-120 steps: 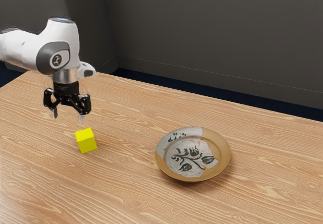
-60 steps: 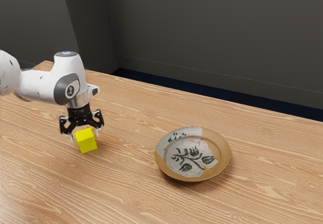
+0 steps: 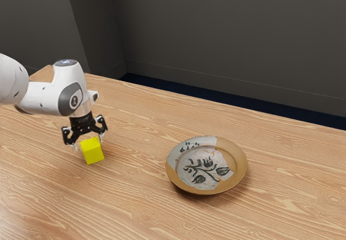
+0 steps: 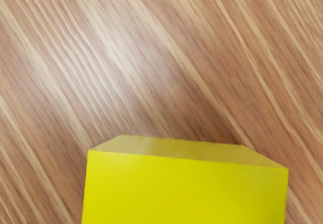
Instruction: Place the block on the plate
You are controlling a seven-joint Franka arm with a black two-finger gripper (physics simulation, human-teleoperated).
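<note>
My black gripper (image 3: 88, 142) is low over the table in the exterior view, its fingers open and wide apart, at the upper part of the yellow block (image 3: 92, 151). The block rests on the wood and partly covers the fingertips' surroundings. In the wrist view the block (image 4: 186, 188) looms large at the lower edge, just under the hand. The round plate (image 3: 233, 179), tan with a grey patch and dark flower pattern, lies apart from the block, toward the exterior view's right.
The wooden table (image 3: 135, 197) extends around block and plate. Behind its far edge stands a dark grey wall (image 3: 227, 40).
My hand has come down from above to the block, then moved slightly toward the exterior view's left. Block and plate stay where they were.
</note>
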